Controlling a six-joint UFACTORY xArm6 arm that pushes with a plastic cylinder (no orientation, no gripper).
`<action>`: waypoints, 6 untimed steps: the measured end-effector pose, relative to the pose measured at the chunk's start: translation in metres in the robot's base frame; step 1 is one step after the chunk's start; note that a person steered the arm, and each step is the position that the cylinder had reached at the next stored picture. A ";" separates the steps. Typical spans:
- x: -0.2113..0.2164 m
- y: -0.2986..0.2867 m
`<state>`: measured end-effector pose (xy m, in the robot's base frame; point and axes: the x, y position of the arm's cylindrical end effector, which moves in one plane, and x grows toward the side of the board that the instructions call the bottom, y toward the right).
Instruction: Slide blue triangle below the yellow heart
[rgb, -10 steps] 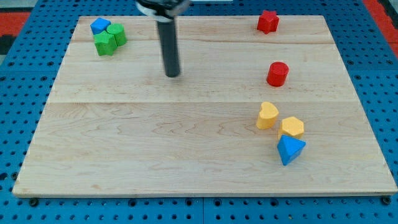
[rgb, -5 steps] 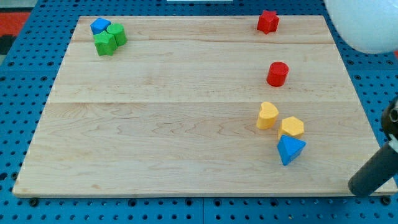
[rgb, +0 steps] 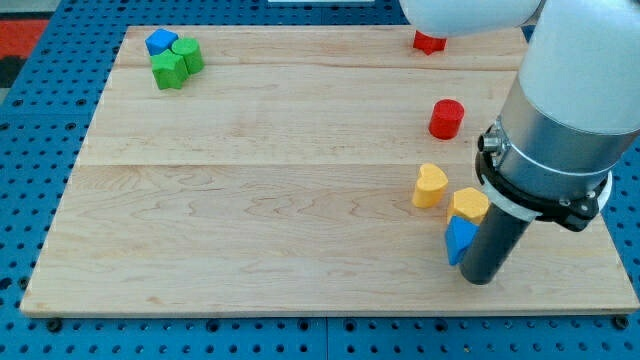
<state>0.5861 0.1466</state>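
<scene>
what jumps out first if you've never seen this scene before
The big white and grey arm fills the view's right, its dark rod ending in my tip pressed against the right side of the blue triangle near the board's bottom right. Just above sit a yellow hexagon and the yellow heart. Far off at the top left, two green blocks and a blue block huddle together.

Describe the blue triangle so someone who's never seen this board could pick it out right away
Start at the wooden board and go to its corner at the view's bottom right, where the big grey arm comes down. My tip rests there, touching the blue triangle on its right side and partly hiding it. It is the only blue block there, just below the yellow hexagon; the other blue block sits at the top left by the green ones.
</scene>
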 end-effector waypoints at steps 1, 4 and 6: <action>0.002 0.023; -0.037 -0.081; -0.033 -0.014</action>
